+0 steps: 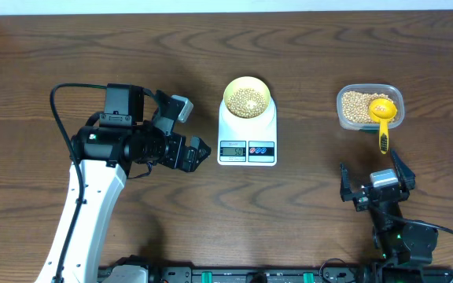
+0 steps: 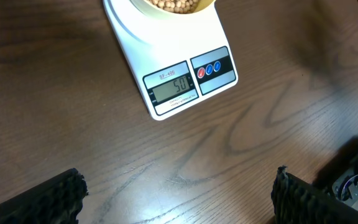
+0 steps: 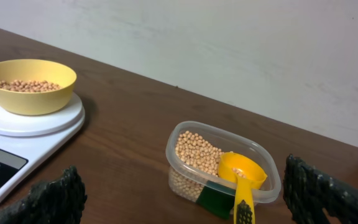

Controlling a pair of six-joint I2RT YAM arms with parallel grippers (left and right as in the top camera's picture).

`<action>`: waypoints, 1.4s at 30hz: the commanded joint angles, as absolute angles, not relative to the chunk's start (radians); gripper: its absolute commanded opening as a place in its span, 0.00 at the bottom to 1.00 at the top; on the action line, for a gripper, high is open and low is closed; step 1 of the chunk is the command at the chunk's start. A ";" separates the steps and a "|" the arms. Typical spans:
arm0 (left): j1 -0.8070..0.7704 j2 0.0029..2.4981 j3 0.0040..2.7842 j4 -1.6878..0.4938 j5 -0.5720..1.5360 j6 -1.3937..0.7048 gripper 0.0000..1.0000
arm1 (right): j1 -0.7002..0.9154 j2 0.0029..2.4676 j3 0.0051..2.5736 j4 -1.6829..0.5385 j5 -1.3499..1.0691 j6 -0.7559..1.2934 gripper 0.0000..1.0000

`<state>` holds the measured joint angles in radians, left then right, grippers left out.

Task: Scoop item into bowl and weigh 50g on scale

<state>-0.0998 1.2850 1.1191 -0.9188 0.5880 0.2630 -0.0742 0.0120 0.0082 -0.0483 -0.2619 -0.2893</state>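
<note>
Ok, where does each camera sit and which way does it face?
Overhead: above the table, straight down on scale, bowl, tub, scoop; left gripper and right gripper show, open.
Left wrist: on the left gripper, angled down at the scale's display; own fingers in bottom corners.
Right wrist: on the right gripper, facing across the table at tub, scoop; own fingers in lower corners.
Shared: both wrist views catch scale and bowl.

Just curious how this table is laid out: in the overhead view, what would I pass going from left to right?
The left gripper → white scale with the yellow bowl on it → clear tub of beans holding the yellow scoop.
</note>
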 commanded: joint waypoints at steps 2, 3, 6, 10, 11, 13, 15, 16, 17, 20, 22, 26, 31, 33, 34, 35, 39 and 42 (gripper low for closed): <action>-0.095 1.288 1.114 -0.922 0.583 0.269 0.98 | -0.069 0.005 0.006 -0.052 -0.262 -0.296 0.99; -0.095 1.288 1.114 -0.922 0.583 0.269 0.98 | -0.069 0.005 0.006 -0.052 -0.262 -0.296 0.99; -0.095 1.288 1.114 -0.922 0.583 0.269 0.98 | -0.069 0.005 0.006 -0.052 -0.265 -0.268 0.99; -0.095 1.288 1.114 -0.922 0.583 0.269 0.98 | -0.069 0.005 0.006 -0.053 -0.265 -0.217 0.99; -0.095 1.288 1.114 -0.922 0.583 0.269 0.98 | -0.069 0.005 0.006 -0.053 -0.265 -0.198 0.99; -0.095 1.288 1.114 -0.922 0.583 0.269 0.98 | -0.069 0.005 0.006 -0.053 -0.265 -0.170 0.99; -0.095 1.288 1.114 -0.922 0.583 0.269 0.98 | -0.069 0.005 0.006 -0.053 -0.265 -0.169 0.99; -0.095 1.288 1.114 -0.922 0.583 0.269 0.98 | -0.069 0.005 0.006 -0.053 -0.265 -0.169 0.99; -0.095 1.288 1.114 -0.922 0.583 0.269 0.98 | -0.069 0.005 0.006 -0.053 -0.265 -0.169 0.99; -0.095 1.288 1.114 -0.922 0.583 0.269 0.98 | -0.069 0.005 0.006 -0.053 -0.266 -0.168 0.99; -0.095 1.288 1.114 -0.922 0.583 0.269 0.98 | -0.069 0.005 0.006 -0.053 -0.272 -0.168 0.99; -0.095 1.288 1.114 -0.922 0.583 0.269 0.98 | -0.069 0.005 0.006 -0.052 -0.273 -0.131 0.99; -0.095 1.288 1.114 -0.922 0.583 0.269 0.98 | -0.069 0.005 0.006 -0.052 -0.272 -0.083 0.99; -0.095 1.288 1.114 -0.922 0.583 0.269 0.98 | -0.066 0.005 0.006 -0.053 -0.272 -0.083 0.99; -0.095 1.288 1.114 -0.922 0.583 0.269 0.98 | -0.064 0.005 0.006 -0.053 -0.271 -0.083 0.99; -0.095 1.288 1.114 -0.922 0.583 0.269 0.98 | -0.063 0.005 0.006 -0.053 -0.268 -0.083 0.99; -0.095 1.288 1.114 -0.922 0.583 0.269 0.98 | -0.063 0.005 0.006 -0.054 -0.255 -0.114 0.99; -0.095 1.289 1.114 -0.922 0.583 0.269 0.98 | -0.059 0.005 0.006 -0.056 -0.252 -0.133 0.99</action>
